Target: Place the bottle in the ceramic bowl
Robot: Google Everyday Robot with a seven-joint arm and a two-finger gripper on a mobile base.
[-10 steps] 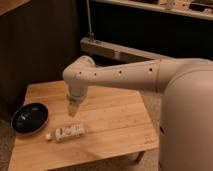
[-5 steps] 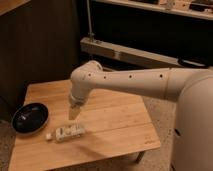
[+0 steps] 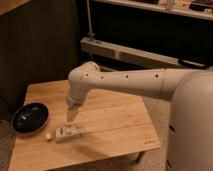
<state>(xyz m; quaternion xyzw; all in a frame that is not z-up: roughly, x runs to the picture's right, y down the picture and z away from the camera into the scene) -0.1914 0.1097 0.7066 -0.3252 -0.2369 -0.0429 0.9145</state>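
The pale bottle [image 3: 68, 133] lies on its side on the wooden table [image 3: 120, 117], near the front left, its white cap pointing left. The dark ceramic bowl [image 3: 30, 118] sits on the table's left edge, left of the bottle and a little farther back. My gripper [image 3: 71, 116] hangs from the white arm well above the bottle's middle, pointing down at it. The bottle rests on the table and the bowl is empty.
The white arm [image 3: 130, 82] reaches in from the robot body at the right. A dark wall and a low metal shelf [image 3: 130, 52] stand behind the table. The table's front edge is close to the bottle.
The arm has moved a little, keeping the gripper at about the same height over the bottle. The bottle and bowl have not moved.
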